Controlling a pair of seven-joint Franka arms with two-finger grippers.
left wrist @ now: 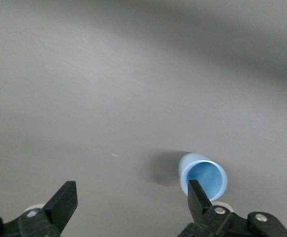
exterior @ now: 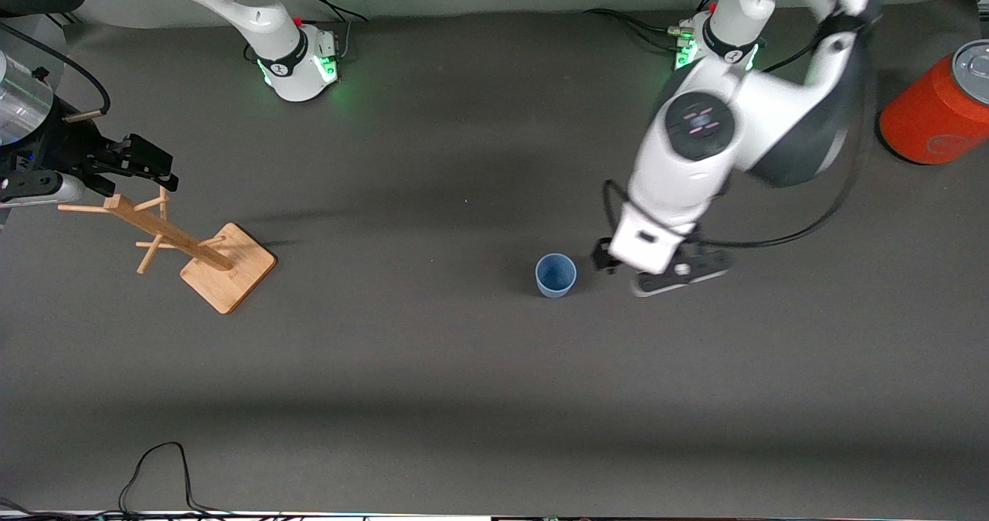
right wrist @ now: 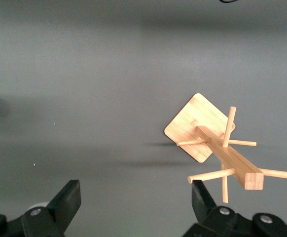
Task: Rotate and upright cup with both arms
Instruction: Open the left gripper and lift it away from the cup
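Pale-blue cup (exterior: pixel 555 275) upright on the dark worktop (exterior: pixel 433 397), mouth open upward, roughly midway between the edge under the robot bases and the edge at the front camera, toward the left arm's end. Left gripper (exterior: pixel 657 270) just beside the cup on the side toward the left arm's end, well above the worktop, fingers spread wide and holding nothing; in the left wrist view one fingertip (left wrist: pixel 195 195) overlapping the cup's rim (left wrist: pixel 203 177), but not in contact. Right gripper (exterior: pixel 135 167) waiting above the wooden peg stand (exterior: pixel 205 254) at the right arm's end, fingers (right wrist: pixel 69 197) wide apart and empty. Orange-red can (exterior: pixel 939 107) with silver top near the corner at the left arm's end by the bases, well apart from the cup.

Judged state of task: cup apparently already upright, released.

Risks from this position: a spread finger clipping the rim on descent and tipping or sliding the light cup; closing off-centre, pushing it away instead of gripping. Right gripper close over the stand's pegs: snagging on descent.
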